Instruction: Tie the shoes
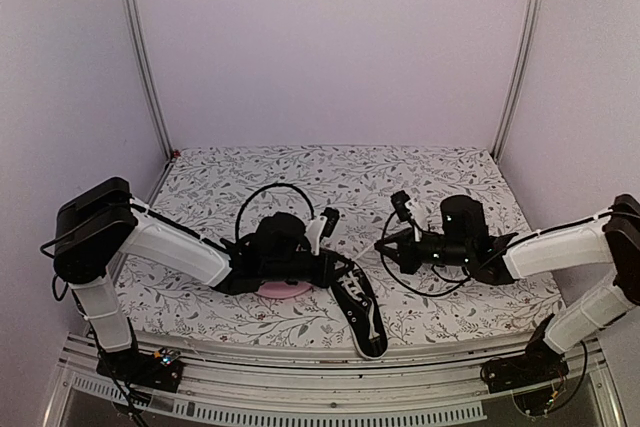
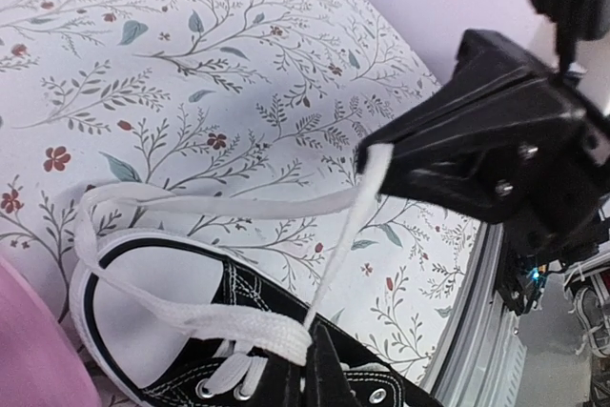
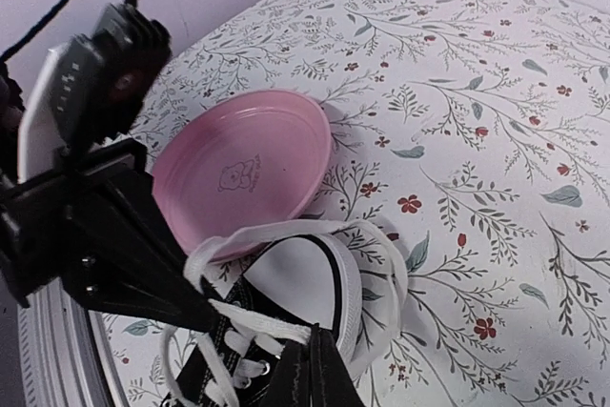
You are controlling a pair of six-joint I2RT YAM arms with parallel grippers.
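The black sneaker [image 1: 364,309] lies near the table's front edge, its white toe cap [image 3: 305,278] pointing at the pink plate. Its white laces [image 3: 381,264] loop loosely round the toe. My left gripper [image 1: 335,269] is over the toe end. In the left wrist view my left gripper [image 2: 319,364] is shut on a flat lace [image 2: 229,323] above the eyelets. My right gripper [image 1: 384,245] hangs just right of the toe. In the right wrist view my right gripper [image 3: 319,369] is shut on a lace strand [image 3: 272,328]. A taut strand [image 2: 348,231] runs between the two grippers.
A pink plate [image 3: 243,173] lies on the floral cloth [image 1: 330,177] just left of the toe, partly under my left arm in the top view [image 1: 285,291]. The metal front rail [image 2: 477,312] runs close to the shoe's near side. Cage posts stand at the back corners.
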